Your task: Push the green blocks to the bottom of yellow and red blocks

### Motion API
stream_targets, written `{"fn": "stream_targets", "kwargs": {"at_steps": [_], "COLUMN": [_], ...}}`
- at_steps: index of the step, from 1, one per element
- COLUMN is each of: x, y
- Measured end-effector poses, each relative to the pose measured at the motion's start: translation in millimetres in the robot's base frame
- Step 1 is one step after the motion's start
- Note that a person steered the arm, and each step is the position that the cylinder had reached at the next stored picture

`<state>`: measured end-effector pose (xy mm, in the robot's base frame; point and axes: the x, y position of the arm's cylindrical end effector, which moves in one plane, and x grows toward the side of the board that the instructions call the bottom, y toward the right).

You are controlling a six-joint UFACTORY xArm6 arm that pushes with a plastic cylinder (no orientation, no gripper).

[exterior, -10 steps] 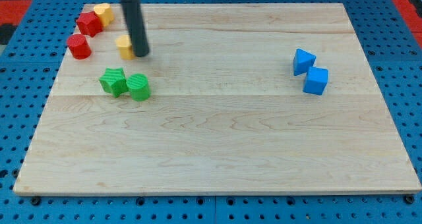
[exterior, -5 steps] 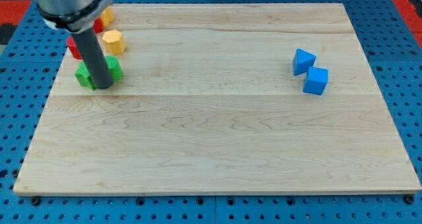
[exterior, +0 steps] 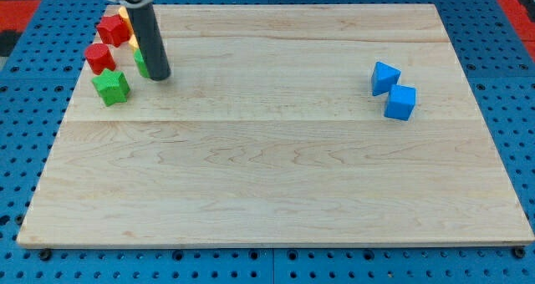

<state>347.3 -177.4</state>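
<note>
My tip (exterior: 159,74) rests on the board at the view's upper left. A green block (exterior: 140,62) shows just left of the rod, mostly hidden behind it. A green star-shaped block (exterior: 111,87) lies lower left of the tip, apart from it. A red cylinder (exterior: 99,58) sits just above the green star. A red block (exterior: 112,29) lies near the board's top left corner. A yellow block (exterior: 125,17) peeks out beside it, partly hidden by the rod. A second yellow sliver (exterior: 134,44) shows at the rod's left edge.
Two blue blocks lie together at the view's right: one (exterior: 384,77) above, a blue cube (exterior: 400,102) below it. The wooden board (exterior: 276,175) lies on a blue pegboard surface.
The rod moved from the green blocks up and right. The green star now lies below the red cylinder; the other green block went up beside the rod, covering most of the yellow block.
</note>
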Motion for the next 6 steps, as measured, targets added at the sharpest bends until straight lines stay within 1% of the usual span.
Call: {"fn": "stream_targets", "kwargs": {"at_steps": [1,2,3,4,5,6], "x": [-6,59,118,106,64,34], "y": [-5,60,35,-7,-47,-84]}}
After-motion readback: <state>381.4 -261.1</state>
